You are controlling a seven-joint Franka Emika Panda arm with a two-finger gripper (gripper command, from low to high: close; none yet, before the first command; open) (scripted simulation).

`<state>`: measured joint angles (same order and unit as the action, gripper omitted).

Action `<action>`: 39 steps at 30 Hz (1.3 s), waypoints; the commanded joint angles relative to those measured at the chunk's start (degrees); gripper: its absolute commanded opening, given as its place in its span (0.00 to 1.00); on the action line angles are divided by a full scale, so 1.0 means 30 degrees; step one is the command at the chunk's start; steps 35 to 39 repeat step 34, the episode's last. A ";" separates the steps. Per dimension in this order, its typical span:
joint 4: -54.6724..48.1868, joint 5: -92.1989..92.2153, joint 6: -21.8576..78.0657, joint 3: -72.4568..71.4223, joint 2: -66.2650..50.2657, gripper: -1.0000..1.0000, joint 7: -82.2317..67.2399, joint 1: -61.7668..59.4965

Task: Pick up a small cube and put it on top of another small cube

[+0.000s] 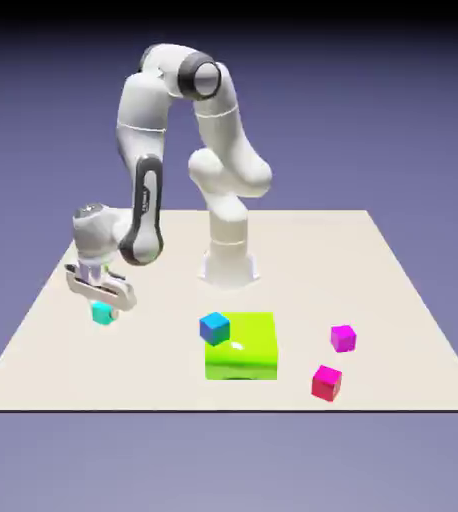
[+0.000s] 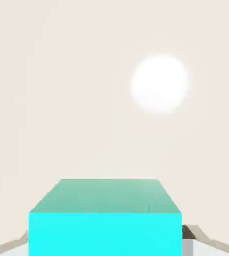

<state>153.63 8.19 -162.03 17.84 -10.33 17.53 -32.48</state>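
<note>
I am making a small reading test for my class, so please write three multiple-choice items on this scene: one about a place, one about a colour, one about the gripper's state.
1. Where is the blue cube?
A) at the green block
B) under the gripper
C) beside the robot's base

2. Which colour is the cube between the gripper's fingertips?
A) red
B) cyan
C) black

3. How does the gripper stand?
A) wide open, with nothing between its fingers
B) turned up to the ceiling
C) closed on a cube

Key:
1: A, the exterior view shows the blue cube overlapping the block's left part.
2: B, the hand view shows a bright cyan cube.
3: C, the fingertips sit against both sides of that cube.
</note>
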 commanded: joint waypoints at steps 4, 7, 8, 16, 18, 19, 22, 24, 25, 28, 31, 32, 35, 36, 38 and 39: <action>-0.0078 -0.0215 0.1433 0.0943 0.1333 0.00 0.0990 0.1389; -0.1563 -0.0318 0.2778 -0.0960 0.1112 0.00 0.3019 0.3466; -0.2059 -0.0354 0.3226 -0.1595 0.1037 0.00 0.3696 0.4158; -0.5400 -0.2672 0.5252 -0.7087 -0.0385 0.00 0.8387 0.8140; -0.6218 -0.3307 0.5716 -0.8472 -0.0763 0.00 0.9540 0.9093; -0.6627 -0.3625 0.5948 -0.9164 -0.0952 0.00 1.0117 0.9569; -0.7854 -0.4578 0.6644 -1.1240 -0.1520 0.00 1.1846 1.0998; -0.8596 -0.5294 0.6998 -1.2577 -0.1925 0.00 1.2900 1.1816; -0.8539 -0.5875 0.6666 -1.2844 -0.2176 0.00 1.2858 1.1543; -0.8602 -0.6654 0.5400 -1.2225 -0.3559 0.00 1.3399 1.2018; -0.8676 -0.7558 0.3931 -1.1507 -0.5162 0.00 1.4027 1.2569; -0.8676 -0.7558 0.3930 -1.1507 -0.5163 1.00 1.4027 1.2569; -0.8644 -0.7169 0.4563 -1.1816 -0.4472 1.00 1.3757 1.2331; -0.8644 -0.7169 0.4563 -1.1816 -0.4472 1.00 1.3757 1.2331; -0.8644 -0.7169 0.4563 -1.1816 -0.4472 1.00 1.3757 1.2331; -0.8644 -0.7169 0.4563 -1.1816 -0.4472 1.00 1.3757 1.2331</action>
